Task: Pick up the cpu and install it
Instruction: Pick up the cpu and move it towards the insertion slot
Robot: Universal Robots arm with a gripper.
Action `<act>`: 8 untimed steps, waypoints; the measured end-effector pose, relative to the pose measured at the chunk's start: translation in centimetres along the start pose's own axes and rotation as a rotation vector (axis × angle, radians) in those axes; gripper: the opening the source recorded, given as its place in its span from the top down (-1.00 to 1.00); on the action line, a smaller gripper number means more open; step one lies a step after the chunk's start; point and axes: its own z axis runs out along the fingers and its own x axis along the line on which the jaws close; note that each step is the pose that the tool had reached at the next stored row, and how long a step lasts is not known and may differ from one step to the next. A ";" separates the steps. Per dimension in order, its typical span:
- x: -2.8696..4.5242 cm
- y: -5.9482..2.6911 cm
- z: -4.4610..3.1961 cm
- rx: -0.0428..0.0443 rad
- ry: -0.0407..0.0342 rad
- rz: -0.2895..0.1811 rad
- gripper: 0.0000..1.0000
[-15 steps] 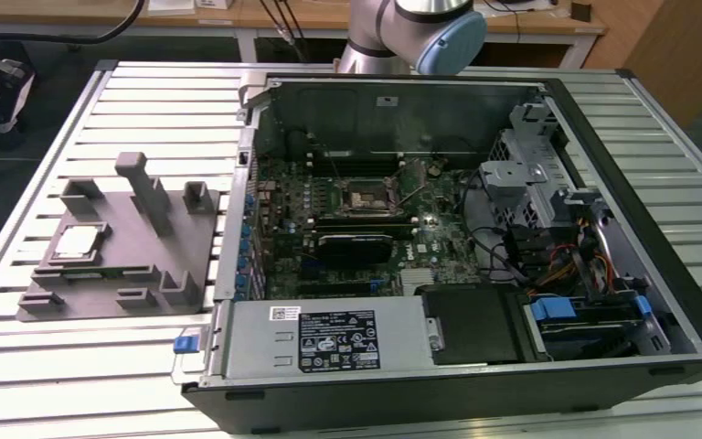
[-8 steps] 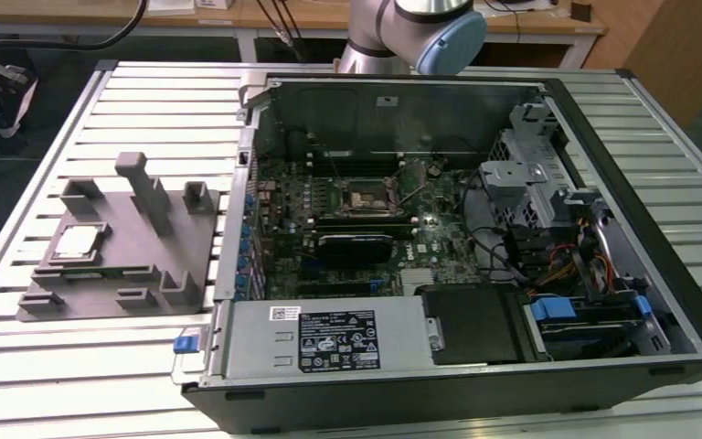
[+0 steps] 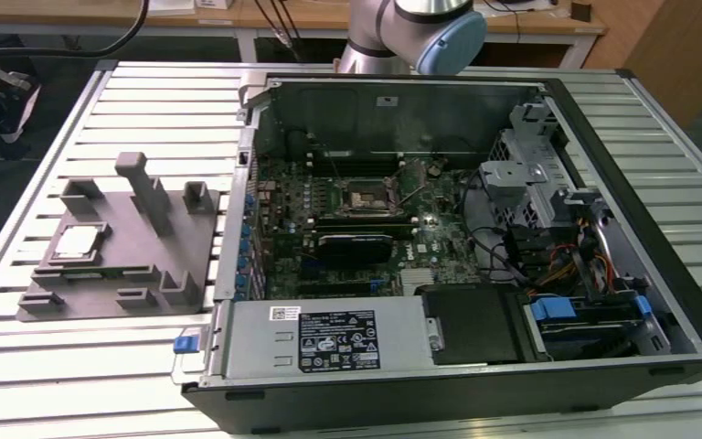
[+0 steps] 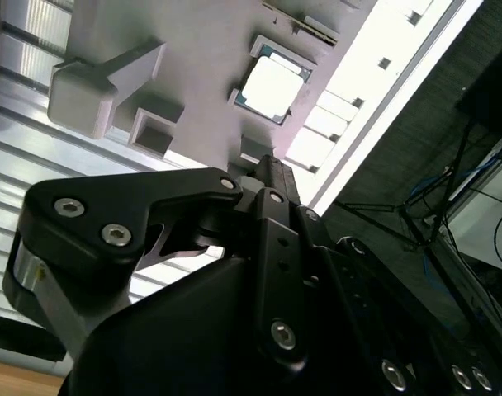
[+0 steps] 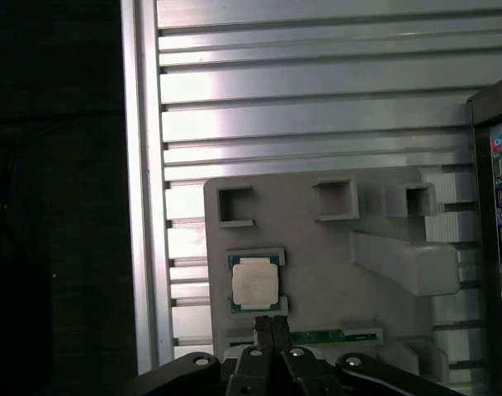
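Atop the grey fixture (image 5: 317,272) on the tabletop (image 5: 317,99), the cpu (image 5: 255,282) lies flat, with the empty gripper (image 5: 265,323) near it, jaws pressed together.

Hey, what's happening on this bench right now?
A robot arm is working on getting the cpu into the open computer case. The cpu lies in its recess on the gray holder beside the case, not yet picked up. In the first wrist view the gripper points at the holder near the cpu, shut and holding nothing.
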 end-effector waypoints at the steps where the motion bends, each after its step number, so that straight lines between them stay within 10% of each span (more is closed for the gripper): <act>1: 0.00 0.00 0.06 -0.0001 0.0000 0.000 0.79; 8: 0.00 -0.26 0.87 -0.0002 -0.0007 -0.002 0.79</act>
